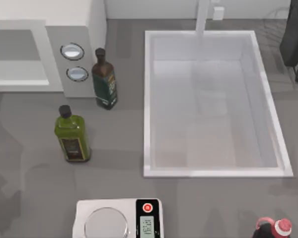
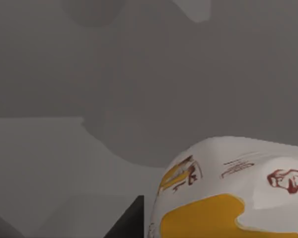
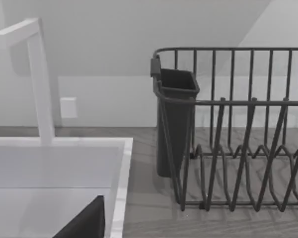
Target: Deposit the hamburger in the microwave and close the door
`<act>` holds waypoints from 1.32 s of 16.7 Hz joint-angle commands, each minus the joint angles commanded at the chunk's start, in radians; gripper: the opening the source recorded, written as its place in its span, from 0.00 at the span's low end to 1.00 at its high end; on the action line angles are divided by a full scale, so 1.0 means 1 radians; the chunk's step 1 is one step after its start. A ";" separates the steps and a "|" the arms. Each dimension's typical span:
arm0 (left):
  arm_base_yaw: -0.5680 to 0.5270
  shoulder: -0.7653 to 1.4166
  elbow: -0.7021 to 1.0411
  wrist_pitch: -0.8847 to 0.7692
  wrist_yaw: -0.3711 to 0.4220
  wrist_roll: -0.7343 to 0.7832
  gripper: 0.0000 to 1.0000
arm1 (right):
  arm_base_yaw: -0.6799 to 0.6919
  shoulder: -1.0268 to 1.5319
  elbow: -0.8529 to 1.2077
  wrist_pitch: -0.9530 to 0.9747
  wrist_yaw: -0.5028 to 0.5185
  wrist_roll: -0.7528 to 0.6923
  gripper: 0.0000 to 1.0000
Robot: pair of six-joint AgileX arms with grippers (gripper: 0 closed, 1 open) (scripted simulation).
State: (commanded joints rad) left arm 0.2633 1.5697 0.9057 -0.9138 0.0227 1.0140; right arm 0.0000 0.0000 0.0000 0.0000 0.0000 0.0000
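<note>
Grey flat surfaces lie behind the hamburger (image 2: 238,188) in the left wrist view, where it sits in the lower right of the frame, close to the camera, its pale wrap marked with yellow and red. A dark edge of the left gripper (image 2: 126,223) shows just beside it at the bottom; whether the jaws are clamped on the hamburger I cannot tell.

From above, the microwave (image 1: 89,22) stands in the upper left of the frame, its two knobs (image 1: 74,62) facing the camera. A dark green bottle (image 1: 104,79) stands just beside the knob panel, and a yellow-green bottle (image 1: 73,134) stands near it, lower in the frame. The white sink (image 1: 148,99) fills the middle and right, a scale (image 1: 119,218) sits at the bottom edge, and a red bottle (image 1: 273,229) at the lower right corner.

The right wrist view looks past the faucet (image 3: 39,79) to a dark wire dish rack (image 3: 238,124) with a cup-like holder (image 3: 176,119). The right gripper (image 3: 84,223) shows as a dark wedge at the bottom over the sink's rim; its jaws cannot be judged.
</note>
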 joint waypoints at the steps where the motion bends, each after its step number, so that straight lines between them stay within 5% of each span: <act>1: 0.000 -0.019 0.030 -0.059 0.000 -0.002 0.00 | 0.000 0.000 0.000 0.000 0.000 0.000 1.00; 5: -0.001 -0.090 0.122 -0.195 0.000 -0.012 0.00 | 0.000 0.000 0.000 0.000 0.000 0.000 1.00; 12: 0.000 -0.081 0.127 -0.171 0.003 -0.026 0.00 | 0.000 0.000 0.000 0.000 0.000 0.000 1.00; 17: -0.012 0.016 0.126 0.079 0.028 -0.136 0.00 | 0.000 0.000 0.000 0.000 0.000 0.000 1.00; 22: -0.035 0.173 0.087 0.546 0.070 -0.335 0.00 | 0.000 0.000 0.000 0.000 0.000 0.000 1.00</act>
State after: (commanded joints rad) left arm 0.2282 1.7422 0.9929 -0.3673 0.0926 0.6787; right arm 0.0000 0.0000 0.0000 0.0000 0.0000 0.0000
